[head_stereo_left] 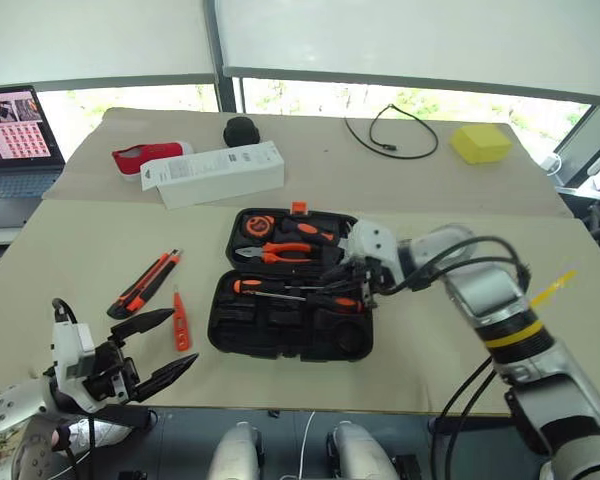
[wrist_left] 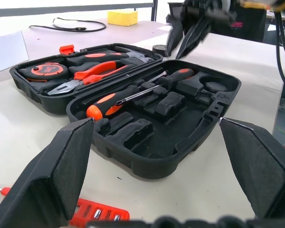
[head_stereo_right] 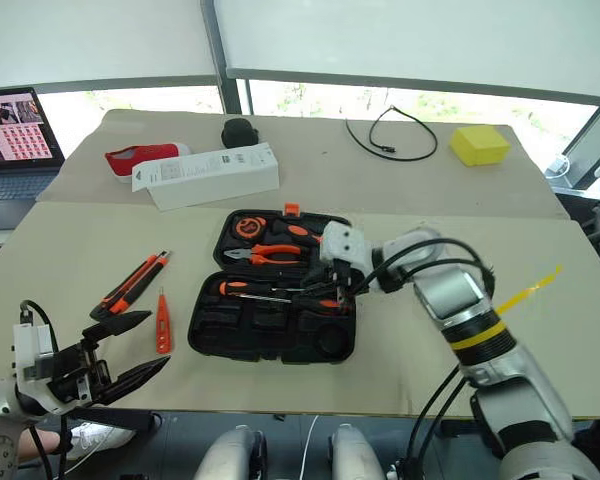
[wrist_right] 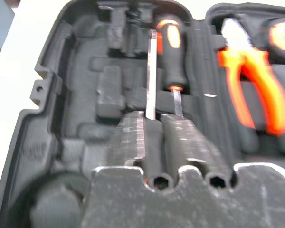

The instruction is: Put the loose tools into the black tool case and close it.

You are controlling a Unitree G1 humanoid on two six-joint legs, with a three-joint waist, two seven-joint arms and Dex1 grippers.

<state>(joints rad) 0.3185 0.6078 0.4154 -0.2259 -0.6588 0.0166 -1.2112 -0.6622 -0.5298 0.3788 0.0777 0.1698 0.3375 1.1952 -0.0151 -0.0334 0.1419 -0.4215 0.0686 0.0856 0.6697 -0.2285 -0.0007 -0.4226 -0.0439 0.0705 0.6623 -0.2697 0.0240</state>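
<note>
- The black tool case (head_stereo_left: 285, 300) lies open on the worktop (head_stereo_left: 80, 250), its two halves spread flat side by side near the middle.
- The far half, with the small orange latch (head_stereo_left: 299, 208) on its edge, holds orange-handled pliers (head_stereo_left: 285, 252) and a round orange-black tape measure (head_stereo_left: 257, 226) in their slots.
- The near half holds two screwdrivers (wrist_left: 133, 92) with orange-black handles, lying side by side along its far edge; several moulded slots nearer the front stand bare.
- The right gripper (head_stereo_left: 342, 275) hangs over the near half at the screwdrivers' right end, its two black fingers (wrist_right: 133, 137) pressed together with nothing seen between them.
- In the right wrist view the fingertips sit right by the steel shafts of the screwdrivers; whether they touch cannot be told.
- The left gripper (head_stereo_left: 165, 350) hovers at the near left edge of the worktop, its fingers spread wide apart and holding nothing.
- An orange-black utility knife (head_stereo_left: 145, 283) lies on the worktop left of the case, well clear of it.
- A small slim orange tester pen (head_stereo_left: 181, 321) lies between the knife and the case, just beyond the left gripper's fingertips.
- At the far side of the worktop lie a white oblong carton (head_stereo_left: 215, 173), a small round black object (head_stereo_left: 242, 130), a black cable (head_stereo_left: 390, 130) and a yellow block (head_stereo_left: 481, 143).
</note>
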